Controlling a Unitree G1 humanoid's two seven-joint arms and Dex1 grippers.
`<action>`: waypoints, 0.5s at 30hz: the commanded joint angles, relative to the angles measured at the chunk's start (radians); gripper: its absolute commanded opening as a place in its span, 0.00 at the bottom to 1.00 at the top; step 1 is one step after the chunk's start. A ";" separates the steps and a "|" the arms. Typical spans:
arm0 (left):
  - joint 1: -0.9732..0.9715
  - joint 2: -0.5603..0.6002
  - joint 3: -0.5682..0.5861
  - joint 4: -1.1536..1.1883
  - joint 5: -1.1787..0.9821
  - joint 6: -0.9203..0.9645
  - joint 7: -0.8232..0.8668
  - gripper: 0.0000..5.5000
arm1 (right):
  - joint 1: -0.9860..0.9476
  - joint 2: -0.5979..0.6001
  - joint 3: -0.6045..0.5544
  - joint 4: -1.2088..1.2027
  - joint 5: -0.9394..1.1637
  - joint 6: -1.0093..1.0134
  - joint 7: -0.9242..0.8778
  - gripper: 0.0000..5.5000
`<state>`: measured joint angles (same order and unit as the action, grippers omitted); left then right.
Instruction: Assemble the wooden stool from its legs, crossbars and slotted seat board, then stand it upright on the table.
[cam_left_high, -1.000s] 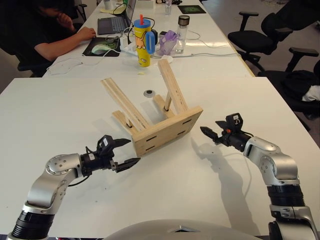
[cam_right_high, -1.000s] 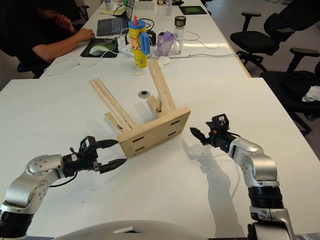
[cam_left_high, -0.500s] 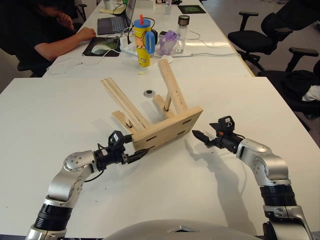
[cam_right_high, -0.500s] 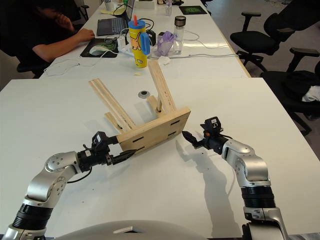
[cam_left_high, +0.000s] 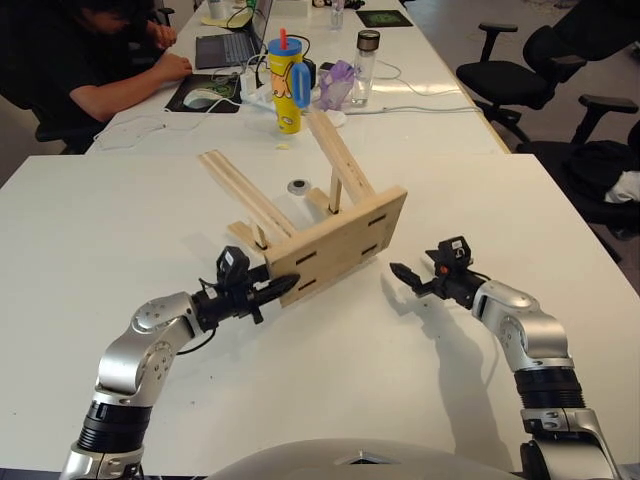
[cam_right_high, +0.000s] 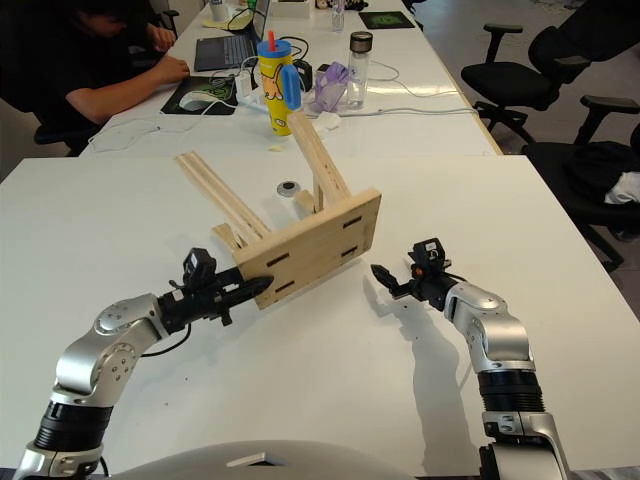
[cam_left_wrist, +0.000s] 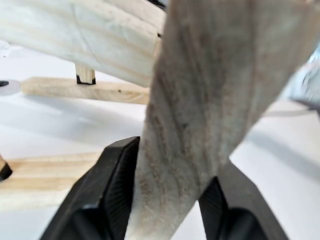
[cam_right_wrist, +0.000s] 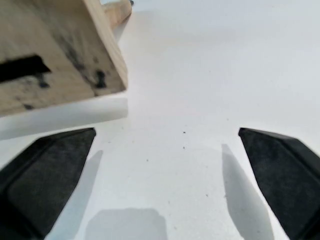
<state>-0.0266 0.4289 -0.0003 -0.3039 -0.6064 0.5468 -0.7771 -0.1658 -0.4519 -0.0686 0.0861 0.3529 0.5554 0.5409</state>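
Cannot read the print on the yellow cup (cam_left_high: 285, 90) on the far table (cam_left_high: 430, 70). Grasping the near left corner of the seat board (cam_left_high: 345, 245) with the left claw (cam_left_high: 280, 288), clenched on the wood. Holding the right claw (cam_left_high: 400, 277) released, near the board's right end, apart from it. Resting the stool tilted on the white table (cam_left_high: 120, 230), legs (cam_left_high: 240, 192) pointing far. Black office chairs (cam_left_high: 520, 60) at far right.

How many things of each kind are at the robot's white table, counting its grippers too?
Wooden stool: 1
Small round disc: 1
Grippers: 2 (left gripper shut on the stool's board, right gripper open)
Total: 4
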 joint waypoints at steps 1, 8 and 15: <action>-0.151 -0.178 0.245 -0.002 -0.568 0.145 0.353 0.29 | -0.018 0.006 -0.051 0.042 0.005 -0.010 -0.020 0.98; -0.419 -0.226 0.500 0.190 -0.972 -0.068 0.855 0.25 | -0.022 0.027 -0.055 0.046 0.015 -0.001 -0.041 0.98; -0.546 -0.220 0.628 0.431 -0.866 -0.232 1.034 0.24 | -0.049 0.061 -0.035 0.065 0.012 -0.005 -0.049 0.98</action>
<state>-0.5170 0.2037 0.5606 0.0707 -1.4841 0.3950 0.2256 -0.1847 -0.4066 -0.0993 0.1393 0.3631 0.5552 0.5015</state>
